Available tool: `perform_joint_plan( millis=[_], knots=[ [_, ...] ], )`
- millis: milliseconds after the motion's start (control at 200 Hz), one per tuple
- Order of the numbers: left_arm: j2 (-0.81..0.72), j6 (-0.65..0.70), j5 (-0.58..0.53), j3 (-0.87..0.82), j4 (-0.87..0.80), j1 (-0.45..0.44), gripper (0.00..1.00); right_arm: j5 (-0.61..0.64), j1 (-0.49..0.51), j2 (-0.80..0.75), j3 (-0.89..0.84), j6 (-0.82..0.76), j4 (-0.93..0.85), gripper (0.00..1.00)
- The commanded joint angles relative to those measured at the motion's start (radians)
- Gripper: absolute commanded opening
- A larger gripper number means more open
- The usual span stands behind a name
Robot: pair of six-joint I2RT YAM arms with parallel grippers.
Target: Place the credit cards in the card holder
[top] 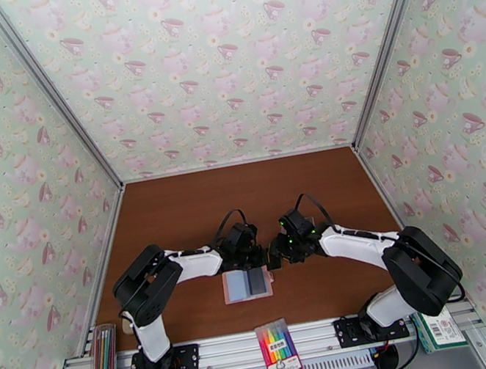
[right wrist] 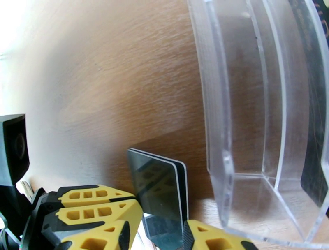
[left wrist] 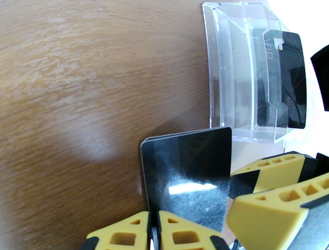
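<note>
1. Overhead, two robot arms reach in from the near edge of a brown wooden table [top: 244, 189] and meet at its middle, wrists almost touching.
2. Just in front of them, the card holder [top: 236, 287] stands on the table, its clear plastic looking pinkish at the edges and blue-grey inside. A dark grey rectangle [top: 257, 279] sits on its right half; it is a black card inside the holder.
3. Seen from the left wrist, the left gripper [left wrist: 153, 224] has its yellow jaws closed tight on the lower edge of a stack of black credit cards [left wrist: 187, 172]. The stack stands upright above the wood, its glossy face catching the light.
4. Seen from the right wrist, the right gripper [right wrist: 162, 228] has its jaws partly apart, one on each side of the same stack. Whether they press on the cards cannot be told.
5. The clear plastic card holder stands on the table just beyond the stack. The black card [left wrist: 288, 74] marked "VIP" leans inside it.
6. Along the metal rail at the near edge lie a case of coloured pencils [top: 101, 358] on the left, a pack of bright markers [top: 278, 350] in the middle and a green box [top: 439, 331] on the right.
</note>
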Motion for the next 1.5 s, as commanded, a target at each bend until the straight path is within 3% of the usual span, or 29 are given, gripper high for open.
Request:
perform_joint_plan(
  millis=[0, 471, 801, 1102, 1492],
  knots=[
    [0.024, 0.019, 0.02, 0.012, -0.016, -0.012, 0.14, -0.093, 0.018, -0.015, 0.009, 0.007, 0.09, 0.4],
    [0.031, 0.022, 0.021, 0.016, -0.02, -0.012, 0.14, -0.136, 0.019, 0.007, -0.012, 0.007, 0.135, 0.38],
    [0.028, 0.022, 0.02, 0.013, -0.021, -0.012, 0.14, -0.087, 0.019, 0.046, 0.003, -0.029, 0.079, 0.37],
    [0.025, 0.022, 0.018, 0.011, -0.019, -0.011, 0.14, -0.068, 0.018, 0.083, 0.008, -0.059, 0.058, 0.22],
    [0.022, 0.019, 0.016, 0.005, -0.016, -0.012, 0.15, -0.005, 0.018, 0.092, 0.009, -0.09, 0.004, 0.22]
  ],
)
